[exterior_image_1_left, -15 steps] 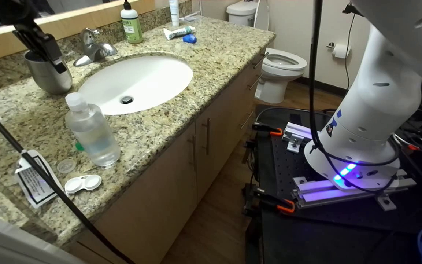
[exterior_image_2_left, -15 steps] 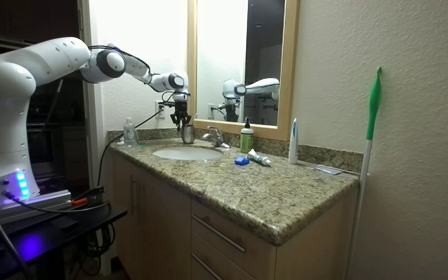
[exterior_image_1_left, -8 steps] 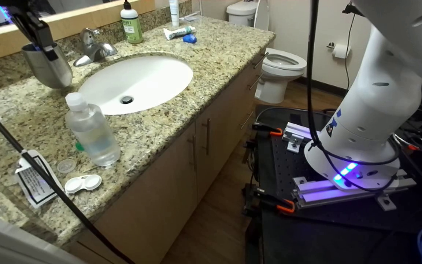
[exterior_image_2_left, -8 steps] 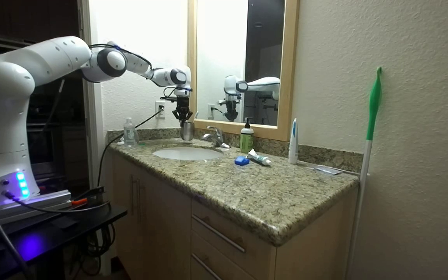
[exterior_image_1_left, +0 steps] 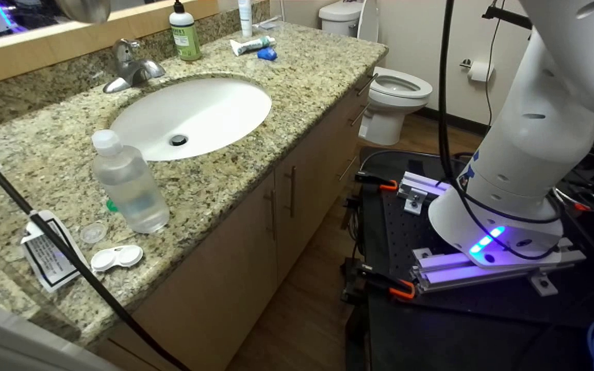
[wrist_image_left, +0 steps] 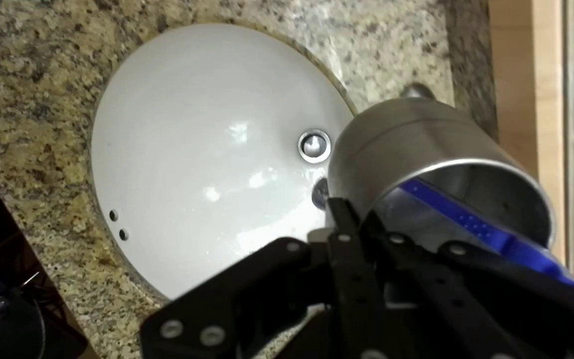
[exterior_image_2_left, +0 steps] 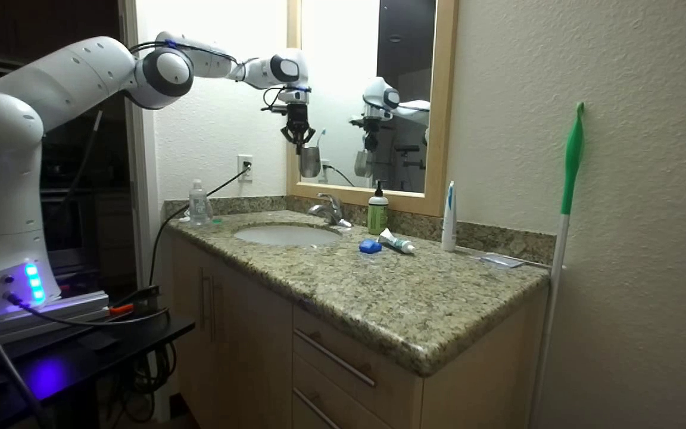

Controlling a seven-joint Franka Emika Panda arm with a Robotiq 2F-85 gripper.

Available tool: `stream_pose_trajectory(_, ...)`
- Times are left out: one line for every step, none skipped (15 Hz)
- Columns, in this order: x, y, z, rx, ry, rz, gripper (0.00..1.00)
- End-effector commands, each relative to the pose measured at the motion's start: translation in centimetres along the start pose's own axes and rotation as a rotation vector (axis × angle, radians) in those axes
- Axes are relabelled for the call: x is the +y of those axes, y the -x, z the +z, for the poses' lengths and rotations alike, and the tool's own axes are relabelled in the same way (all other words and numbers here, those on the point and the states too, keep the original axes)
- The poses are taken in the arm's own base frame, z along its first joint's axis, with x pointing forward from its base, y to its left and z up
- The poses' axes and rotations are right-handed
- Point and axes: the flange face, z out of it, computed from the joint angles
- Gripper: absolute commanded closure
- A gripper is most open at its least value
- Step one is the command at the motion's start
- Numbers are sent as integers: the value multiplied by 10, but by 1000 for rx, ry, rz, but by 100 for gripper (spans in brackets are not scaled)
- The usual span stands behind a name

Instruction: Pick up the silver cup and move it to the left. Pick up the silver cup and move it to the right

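Tumbler point(wrist_image_left: 401, 144), silver, 1 piece: held aloft before the mirror point(exterior_image_2_left: 343, 65) in an exterior view, well apart from the granite countertop point(exterior_image_2_left: 349, 286); 1 blue toothbrush point(wrist_image_left: 481, 227) inside. Gripper point(wrist_image_left: 357, 214): clenched on the tumbler's wall at the rim. Pick-up: done, by appearance. Outstanding, as judged: sideways travel and setting down. Direction in hand, left or right: cannot be told.

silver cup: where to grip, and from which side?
By the rim, from above, I'd say: the silver cup has an upward mouth, thin wall and no visible handle, so the claw can straddle the wall, as it appears to do now. Pick a stretch of rim away from the blue stick inside, probably a toothbrush.
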Motion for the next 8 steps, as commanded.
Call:
stream_pose_trajectory(-16, -77, -45, -2, -12, 169, 99)
stream_pose_trajectory(-21, -99, -50, 9, -15, 214, 99)
stream_pose_trajectory(-27, -122, -48, 19, -8, 262, 99)
stream_pose_trajectory(-33, -143, -43, 31, 3, 311, 99)
stream_pose_trajectory(-37, -161, -36, 35, 22, 353, 99)
stream_pose_trajectory(-42, -175, -21, 36, 51, 394, 99)
stream_pose_trajectory(-47, -187, -9, 36, 69, 438, 99)
stream_pose_trajectory(-51, -196, 7, 36, 99, 480, 99)
